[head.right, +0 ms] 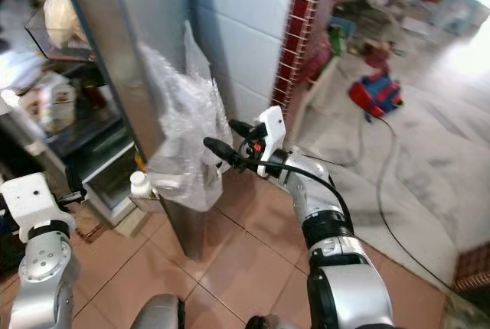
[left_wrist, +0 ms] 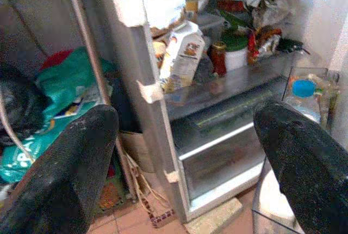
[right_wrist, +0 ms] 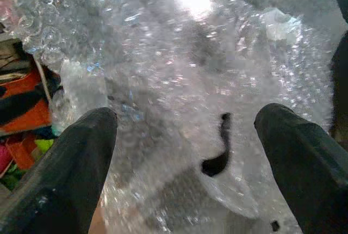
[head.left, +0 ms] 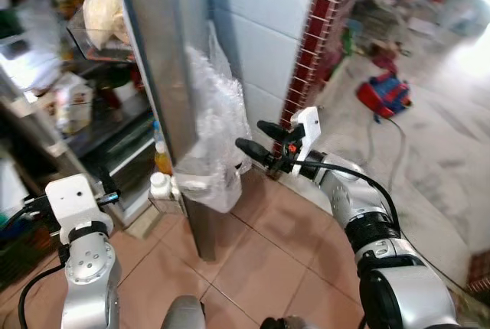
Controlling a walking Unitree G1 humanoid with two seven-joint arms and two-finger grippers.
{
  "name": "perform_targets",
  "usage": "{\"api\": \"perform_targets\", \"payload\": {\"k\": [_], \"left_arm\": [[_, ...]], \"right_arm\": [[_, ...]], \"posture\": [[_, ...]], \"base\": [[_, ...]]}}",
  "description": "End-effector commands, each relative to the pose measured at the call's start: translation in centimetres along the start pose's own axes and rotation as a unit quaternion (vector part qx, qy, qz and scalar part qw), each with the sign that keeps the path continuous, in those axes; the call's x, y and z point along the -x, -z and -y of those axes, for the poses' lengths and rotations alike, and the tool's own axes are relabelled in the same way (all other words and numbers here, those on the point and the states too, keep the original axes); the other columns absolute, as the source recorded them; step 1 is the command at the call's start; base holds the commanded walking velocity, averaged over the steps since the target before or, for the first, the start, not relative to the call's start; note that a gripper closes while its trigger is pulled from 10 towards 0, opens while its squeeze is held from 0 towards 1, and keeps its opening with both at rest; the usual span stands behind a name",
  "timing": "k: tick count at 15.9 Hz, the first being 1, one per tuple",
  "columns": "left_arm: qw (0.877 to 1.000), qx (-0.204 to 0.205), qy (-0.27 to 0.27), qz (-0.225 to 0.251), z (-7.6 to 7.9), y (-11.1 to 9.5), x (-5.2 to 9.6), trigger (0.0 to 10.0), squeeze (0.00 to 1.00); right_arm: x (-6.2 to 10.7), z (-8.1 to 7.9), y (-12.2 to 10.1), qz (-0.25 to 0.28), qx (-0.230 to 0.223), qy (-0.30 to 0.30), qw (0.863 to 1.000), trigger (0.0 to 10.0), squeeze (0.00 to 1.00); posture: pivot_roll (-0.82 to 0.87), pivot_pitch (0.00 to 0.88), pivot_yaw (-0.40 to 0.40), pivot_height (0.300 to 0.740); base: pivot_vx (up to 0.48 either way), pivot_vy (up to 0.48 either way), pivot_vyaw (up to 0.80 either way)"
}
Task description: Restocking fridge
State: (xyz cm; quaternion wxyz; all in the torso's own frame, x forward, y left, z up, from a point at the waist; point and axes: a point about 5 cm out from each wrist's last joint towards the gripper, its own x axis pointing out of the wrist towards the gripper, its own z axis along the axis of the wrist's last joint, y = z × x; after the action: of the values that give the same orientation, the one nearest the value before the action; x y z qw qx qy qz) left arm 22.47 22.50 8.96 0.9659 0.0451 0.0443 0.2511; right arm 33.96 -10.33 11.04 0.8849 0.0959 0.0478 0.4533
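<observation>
on the left, the left gripper (left_wrist: 179, 152) is low in front of the open fridge (left_wrist: 217, 109), its two fingers wide apart and holding nothing. on the shelves stand a milk carton (left_wrist: 182, 54), a small jar (left_wrist: 218, 58) and some crumpled packets. in the door rack there is a bottle with a blue cap (left_wrist: 302, 100). the steel fridge door (head.left: 172, 76) stands in the middle, and a bubble wrap bag (head.left: 214, 134) hangs on its edge. on the right, the right gripper (head.left: 253, 139) is just beside this bag, fingers also spread apart, with nothing between them. a red and blue toy (head.left: 385, 92) lies on the floor, well apart.
</observation>
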Motion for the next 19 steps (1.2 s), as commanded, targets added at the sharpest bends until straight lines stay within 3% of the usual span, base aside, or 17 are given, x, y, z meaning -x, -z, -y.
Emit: {"api": "perform_targets", "payload": {"k": [1, 8, 10, 11, 12, 15, 17, 19], "left_arm": [[1.000, -0.005, 0.002, 0.019, 0.0, -0.6, 0.2, 10.0, 0.00], [0.999, -0.016, 0.008, 0.039, 0.1, -1.0, 0.8, 10.0, 0.00], [0.997, -0.025, 0.066, 0.042, 1.4, -1.0, 0.7, 10.0, 0.00], [0.990, -0.023, 0.133, 0.039, 2.9, -0.9, 0.7, 10.0, 0.00], [0.976, -0.024, 0.214, 0.027, 4.7, -0.7, 0.6, 10.0, 0.00], [0.959, -0.029, 0.280, 0.017, 5.8, -0.5, -0.3, 10.0, 0.00], [0.946, -0.017, 0.322, 0.015, 6.4, -0.5, -0.8, 10.0, 0.00], [0.943, -0.012, 0.333, 0.008, 6.8, -0.5, -1.2, 10.0, 0.00]], "right_arm": [[0.0, -0.1, 0.1, -0.006, 0.011, 0.005, 1.000, 10.0, 0.00], [0.5, 0.0, 1.5, -0.038, 0.030, 0.040, 0.998, 10.0, 0.00], [0.7, 0.6, 1.5, -0.032, 0.034, 0.083, 0.995, 10.0, 0.00], [0.8, 1.1, 1.4, -0.026, 0.040, 0.123, 0.991, 10.0, 0.00], [1.2, 1.6, 1.1, -0.013, 0.067, 0.180, 0.981, 10.0, 0.00], [2.5, 2.4, 0.7, 0.017, 0.093, 0.298, 0.950, 10.0, 0.00], [4.1, 2.7, 0.7, 0.035, 0.105, 0.373, 0.921, 10.0, 0.00], [5.1, 2.5, 1.0, 0.031, 0.119, 0.401, 0.908, 10.0, 0.00]], "posture": [[0.14, 0.031, -0.030, 0.740], [0.15, 0.036, -0.027, 0.740], [0.15, 0.036, -0.027, 0.740], [0.15, 0.035, -0.026, 0.740], [0.14, 0.031, -0.026, 0.740], [0.11, 0.022, -0.017, 0.740], [0.09, 0.016, -0.009, 0.740], [0.07, 0.013, -0.001, 0.740]], "base": [[0.000, 0.000, 0.80], [0.000, 0.000, 0.80], [0.000, 0.000, 0.00], [0.000, 0.000, 0.00], [0.000, 0.000, 0.00], [0.000, 0.000, 0.00], [0.000, 0.000, 0.00], [0.000, 0.000, -0.27]]}}
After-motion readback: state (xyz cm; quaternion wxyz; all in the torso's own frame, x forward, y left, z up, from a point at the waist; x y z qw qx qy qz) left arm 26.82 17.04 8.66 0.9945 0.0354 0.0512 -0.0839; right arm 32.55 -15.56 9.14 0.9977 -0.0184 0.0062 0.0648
